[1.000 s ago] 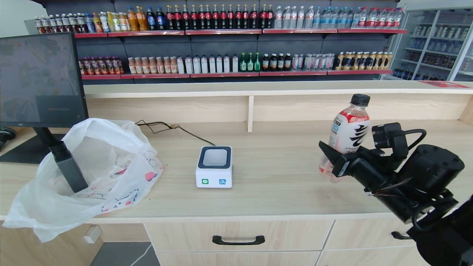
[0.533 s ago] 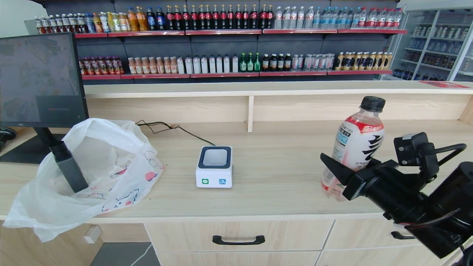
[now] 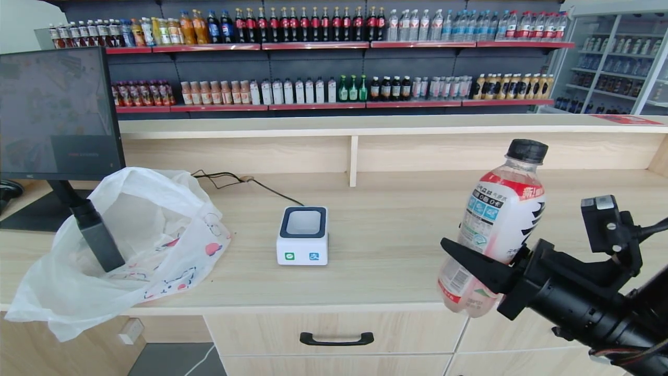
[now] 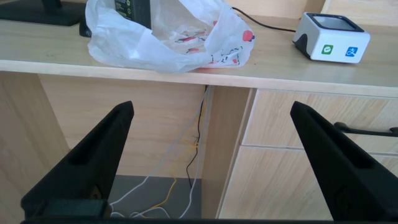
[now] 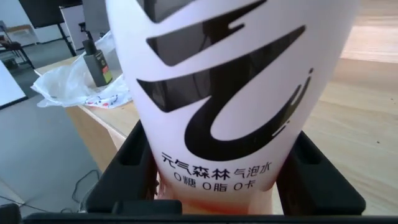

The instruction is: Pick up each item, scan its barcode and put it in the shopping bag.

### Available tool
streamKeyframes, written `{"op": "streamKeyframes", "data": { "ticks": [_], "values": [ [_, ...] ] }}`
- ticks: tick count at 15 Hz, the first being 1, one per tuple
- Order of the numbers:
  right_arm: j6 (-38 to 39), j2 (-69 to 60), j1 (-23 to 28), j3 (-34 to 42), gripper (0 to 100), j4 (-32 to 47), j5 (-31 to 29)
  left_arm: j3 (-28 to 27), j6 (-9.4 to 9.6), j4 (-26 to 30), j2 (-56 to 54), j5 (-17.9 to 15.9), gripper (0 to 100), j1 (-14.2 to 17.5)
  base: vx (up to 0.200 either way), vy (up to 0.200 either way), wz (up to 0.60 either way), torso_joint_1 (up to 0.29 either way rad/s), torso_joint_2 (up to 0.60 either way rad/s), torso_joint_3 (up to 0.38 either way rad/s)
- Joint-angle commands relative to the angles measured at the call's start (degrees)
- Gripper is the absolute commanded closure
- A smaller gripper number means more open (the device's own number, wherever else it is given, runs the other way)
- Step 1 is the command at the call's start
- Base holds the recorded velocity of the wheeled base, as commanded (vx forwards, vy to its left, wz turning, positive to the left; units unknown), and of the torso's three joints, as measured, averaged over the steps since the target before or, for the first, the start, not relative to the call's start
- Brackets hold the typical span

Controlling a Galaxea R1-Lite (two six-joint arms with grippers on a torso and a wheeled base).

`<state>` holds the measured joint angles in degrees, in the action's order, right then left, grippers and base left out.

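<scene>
Counter (image 3: 386, 250) holds scanner (image 3: 302, 236) and bag (image 3: 146, 230). Right gripper (image 3: 485, 261) clamps the bottle (image 3: 501, 209), its barcode (image 3: 459, 279) facing the head camera. Left gripper (image 4: 211, 111), in its wrist view, hangs spread apart.

The right gripper (image 3: 485, 248) is showing matte black throughout, its near finger (image 3: 472, 262) tapering to a sharp wedge. Behind it, the wrist (image 3: 576, 308) is appearing as a black cylinder ringed with fine ribs. A boxy black camera block (image 3: 605, 222) is sitting above, carrying a pale grey top face and a round screw head on its side. A thin black cable (image 3: 656, 225) is running off from it, and reddish wires (image 3: 621, 354) are trailing under the arm. The left gripper (image 4: 211, 107) is showing two flat black wedge-shaped fingers (image 4: 93, 162) with plain surfaces.
</scene>
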<state>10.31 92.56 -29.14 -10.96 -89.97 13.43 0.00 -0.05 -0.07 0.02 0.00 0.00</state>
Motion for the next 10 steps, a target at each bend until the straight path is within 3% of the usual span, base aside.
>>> {"op": "streamKeyframes", "data": {
  "ticks": [1,5,10],
  "values": [
    [0.41,2.36,-0.22,-1.08,100,-0.03,0.28,0.0,-0.04,-0.01,-0.02,0.0,0,0.0,0.0,0.0,0.0,0.0,0.0,0.0],
    [11.84,2.53,-8.48,-3.1,100,-0.03,0.45,0.0,-0.04,-0.01,-0.02,0.0,0,0.0,0.0,0.0,0.0,0.0,0.0,0.0],
    [25.63,2.36,-11.21,-15.58,100,-0.03,3.27,0.0,-0.04,-0.01,-0.02,0.0,0,0.0,0.0,0.0,0.0,0.0,0.0,0.0]
  ]
}}
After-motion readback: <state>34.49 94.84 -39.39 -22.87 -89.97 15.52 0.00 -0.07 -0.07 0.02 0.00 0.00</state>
